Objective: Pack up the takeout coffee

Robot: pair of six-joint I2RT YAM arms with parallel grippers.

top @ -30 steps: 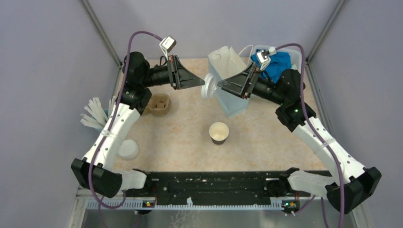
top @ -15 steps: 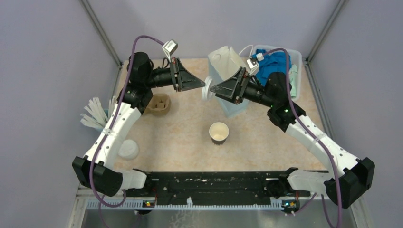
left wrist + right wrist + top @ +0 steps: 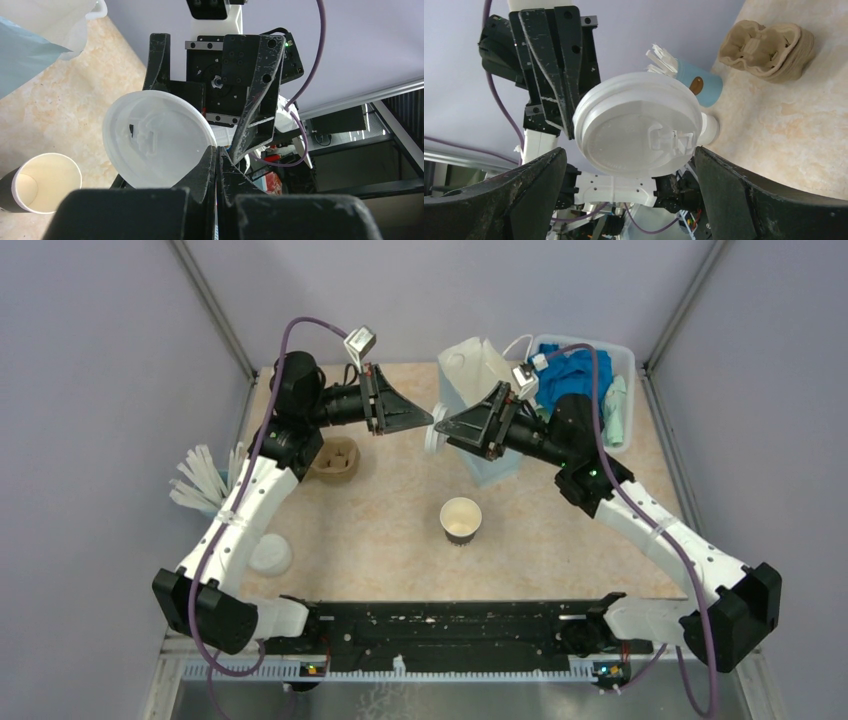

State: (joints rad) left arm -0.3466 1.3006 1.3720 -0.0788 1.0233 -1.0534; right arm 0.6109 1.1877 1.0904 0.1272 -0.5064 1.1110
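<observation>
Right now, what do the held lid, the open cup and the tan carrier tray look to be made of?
The white lid: thin moulded plastic, slightly translucent and glossy, with embossed sip tab. The cup: likely paper, matte cream inside, dark outside, rolled rim. The carrier tray: probably moulded pulp, rough, dull tan, soft rounded cells.

Lid [image 3: 155, 137]: thin white plastic, smooth, faint sheen, moulded relief.
Cup [image 3: 461, 520]: paper; dark matt outside, cream matt inside.
Tabletop [image 3: 380, 540]: beige, mottled stone look, matt.
Cup carrier [image 3: 335, 460]: brown moulded pulp, rough, dull.
Bag [image 3: 490, 455]: opaque paper, light blue outside, white inside, matt.
Bin [image 3: 625, 355]: clear smooth plastic.
Cloth [image 3: 580, 375]: blue fabric, matt, crumpled.
Left gripper [image 3: 216, 157]: black, matt, edges scuffed pale.
Right gripper [image 3: 629, 150]: black, matt, finely scratched.
Arm shells [image 3: 245, 510]: white smooth plastic.
Cable [image 3: 300, 325]: purple smooth sheath.
</observation>
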